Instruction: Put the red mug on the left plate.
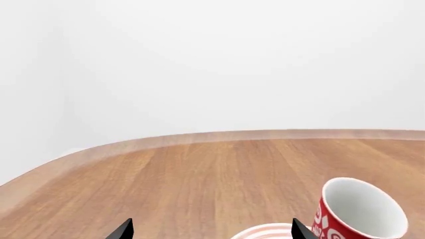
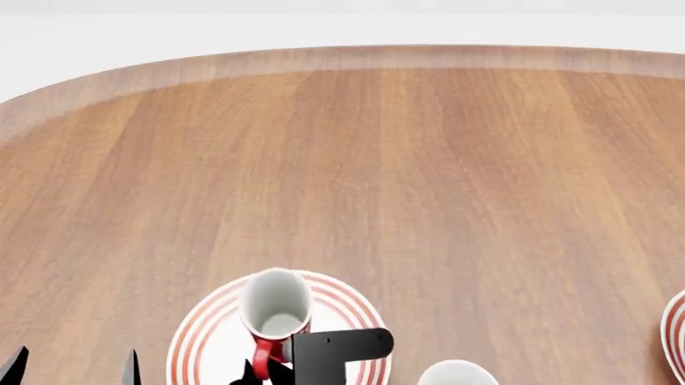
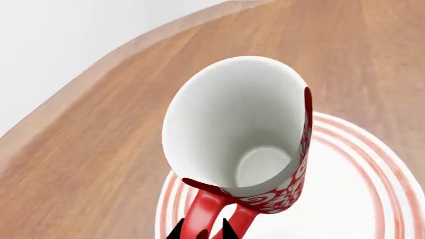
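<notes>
The red mug (image 2: 275, 303), with a white scroll pattern and white inside, hangs tilted over the left plate (image 2: 345, 308), a white plate with red rings. My right gripper (image 2: 257, 371) is shut on the mug's red loop handle (image 3: 202, 214). In the right wrist view the mug (image 3: 239, 129) fills the middle above the plate (image 3: 352, 189), with my right gripper (image 3: 202, 230) pinching the handle. I cannot tell whether the mug's base touches the plate. My left gripper (image 2: 72, 367) is open and empty left of the plate. In the left wrist view my left gripper (image 1: 212, 231) faces the plate's edge (image 1: 265, 232) and the mug (image 1: 362, 214).
A plain white mug (image 2: 455, 374) stands just right of the left plate at the near edge. The second ringed plate (image 2: 675, 329) shows at the far right edge. The wooden table (image 2: 428, 160) stretches away to its rounded far rim.
</notes>
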Tool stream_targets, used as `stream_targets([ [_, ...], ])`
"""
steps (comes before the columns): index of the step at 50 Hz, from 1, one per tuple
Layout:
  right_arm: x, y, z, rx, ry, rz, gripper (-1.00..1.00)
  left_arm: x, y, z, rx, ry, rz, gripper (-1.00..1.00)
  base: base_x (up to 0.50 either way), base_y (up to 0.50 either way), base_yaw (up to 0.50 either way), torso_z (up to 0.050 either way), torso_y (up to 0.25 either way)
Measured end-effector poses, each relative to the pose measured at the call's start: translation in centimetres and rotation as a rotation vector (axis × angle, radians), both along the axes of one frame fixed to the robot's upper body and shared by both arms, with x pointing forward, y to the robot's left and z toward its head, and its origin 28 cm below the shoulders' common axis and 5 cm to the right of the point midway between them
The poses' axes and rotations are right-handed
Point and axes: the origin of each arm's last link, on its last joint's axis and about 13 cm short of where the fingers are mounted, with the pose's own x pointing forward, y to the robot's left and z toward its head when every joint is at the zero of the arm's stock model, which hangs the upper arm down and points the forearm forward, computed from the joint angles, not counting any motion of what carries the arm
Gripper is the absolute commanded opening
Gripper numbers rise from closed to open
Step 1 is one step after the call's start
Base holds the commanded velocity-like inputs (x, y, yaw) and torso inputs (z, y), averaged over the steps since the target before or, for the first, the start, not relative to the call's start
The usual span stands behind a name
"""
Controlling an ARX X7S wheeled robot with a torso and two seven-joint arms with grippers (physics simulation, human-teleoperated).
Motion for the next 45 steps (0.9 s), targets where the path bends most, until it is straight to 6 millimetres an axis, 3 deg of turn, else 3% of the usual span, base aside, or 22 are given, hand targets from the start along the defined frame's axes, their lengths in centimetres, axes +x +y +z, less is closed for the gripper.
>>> stream_targets([
  [45,1.9,-0.1,-2.4,-0.012,0.082,-0.053,-1.0,0.0,0.0,0.0,0.002,0.001,-0.001,1.0,0.0,0.0,0.0,0.0,0.0],
])
